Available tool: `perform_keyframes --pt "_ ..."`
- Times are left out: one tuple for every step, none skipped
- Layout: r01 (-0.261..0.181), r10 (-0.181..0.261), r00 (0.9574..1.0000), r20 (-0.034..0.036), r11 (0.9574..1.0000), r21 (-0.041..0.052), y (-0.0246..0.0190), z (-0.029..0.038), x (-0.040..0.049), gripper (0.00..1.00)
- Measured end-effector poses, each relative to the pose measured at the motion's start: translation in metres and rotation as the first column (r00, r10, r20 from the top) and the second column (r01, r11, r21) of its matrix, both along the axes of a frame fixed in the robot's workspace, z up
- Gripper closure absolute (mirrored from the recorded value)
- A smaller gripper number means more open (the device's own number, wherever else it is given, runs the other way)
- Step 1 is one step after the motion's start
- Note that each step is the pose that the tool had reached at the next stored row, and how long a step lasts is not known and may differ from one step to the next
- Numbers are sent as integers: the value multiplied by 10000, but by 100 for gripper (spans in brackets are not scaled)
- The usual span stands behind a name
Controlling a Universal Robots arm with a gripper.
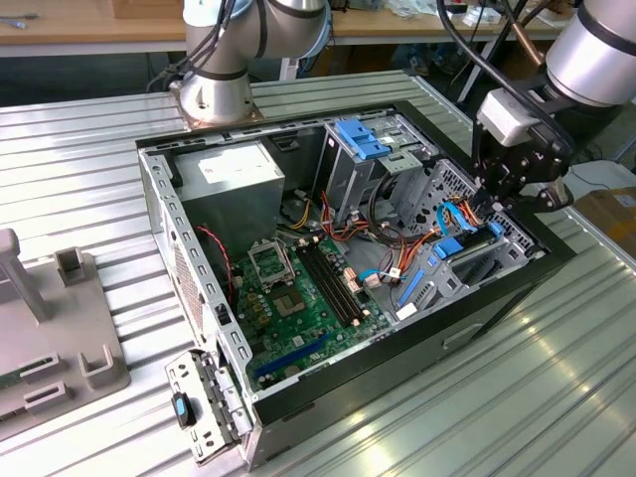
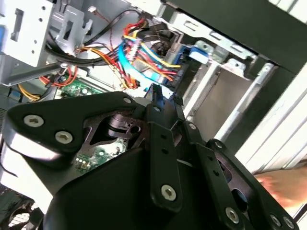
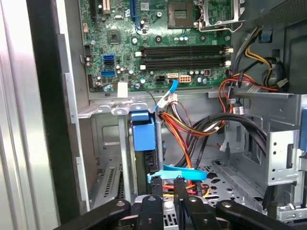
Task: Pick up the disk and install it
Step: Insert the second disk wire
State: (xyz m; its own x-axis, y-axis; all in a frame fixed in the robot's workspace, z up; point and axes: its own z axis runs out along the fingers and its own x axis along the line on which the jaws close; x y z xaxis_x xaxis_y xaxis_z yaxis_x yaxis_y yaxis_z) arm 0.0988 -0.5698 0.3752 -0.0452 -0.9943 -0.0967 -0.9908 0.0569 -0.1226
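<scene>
Disk (image 3: 143, 136) standing on edge in drive bay at front of case (image 1: 328, 393), seemingly almost seated; gripper (image 3: 166, 189) directly above its blue frame, fingers drawn close together, grasp unconfirmed; final seating judged pending.

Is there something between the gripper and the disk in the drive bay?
Yes. In the first wrist view a thin light-blue cable crosses just ahead of the gripper, between it and the disk, which stands on edge. Orange wires hang beside.
</scene>
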Motion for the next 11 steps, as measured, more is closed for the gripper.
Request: perform_keyframes --pt "0 0 10000 0 10000 0 79 0 -33 76" --pt "-1 1 10000 0 10000 0 144 0 -43 76" --pt "0 0 10000 0 10000 0 166 0 -46 76" --pt "-1 1 10000 0 10000 0 229 0 -51 76" --pt "0 0 10000 0 10000 2 286 -1 -55 76" --pt "-1 1 10000 0 10000 2 290 -1 -55 76" --pt "0 0 10000 0 10000 2 291 -1 -55 76" --pt "-1 1 10000 0 10000 1 292 -1 -55 76" --pt "0 0 10000 0 10000 1 293 0 -55 76" --pt "0 0 10000 0 10000 0 293 0 -55 76" --pt "0 0 10000 0 10000 1 293 0 -55 76"
